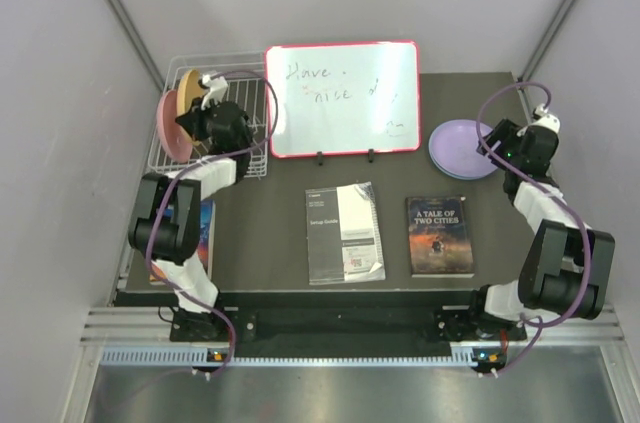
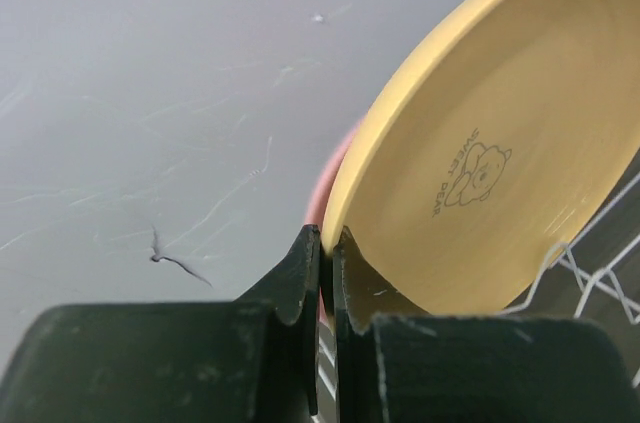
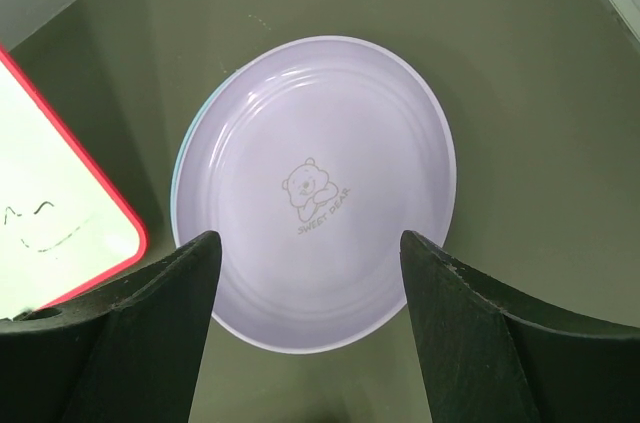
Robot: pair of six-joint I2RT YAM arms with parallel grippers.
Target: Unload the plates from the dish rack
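A: Top view first. Where are the plates?
B: Two are in the dish rack [image 1: 255, 165], far left of the table [image 1: 260, 243]. The tan-orange plate [image 1: 184, 95] and pink plate [image 1: 168, 131] both stand on edge at the rack's left side, pink outermost. The left gripper [image 1: 193, 115] is right at them.
A: And the right side?
B: The lavender plate [image 1: 455, 143] lies flat on the table, far right, with the right gripper [image 1: 492, 148] at its right rim. The whiteboard [image 1: 345, 98] stands between rack and lavender plate. A booklet [image 1: 345, 233] and a paperback [image 1: 440, 235] lie nearer the arms.
A: Left wrist view, what are the jaws doing?
B: Clenched, tips nearly meeting at the left gripper [image 2: 325, 241]. The rim of the tan-orange plate [image 2: 500, 143] runs into the slit between them. The plate slants up and right from the jaws, bear print facing the camera.
A: Pink one?
B: The pink plate [image 2: 322, 193] is a sliver behind that rim, just above the tips. I can't tell if it's pinched too. Rack wires [image 2: 590, 283] show at lower right.
A: Right wrist view?
B: The right gripper [image 3: 308, 243] has its jaws spread wide, gripping nothing. The lavender plate [image 3: 320, 143] lies face up, centred between the two fingers, which overlap its near rim on both sides. I can't tell if they touch it. The blue plate [image 3: 178, 183] peeks out beneath its left rim. The whiteboard [image 3: 50, 203] corner is just left of it.
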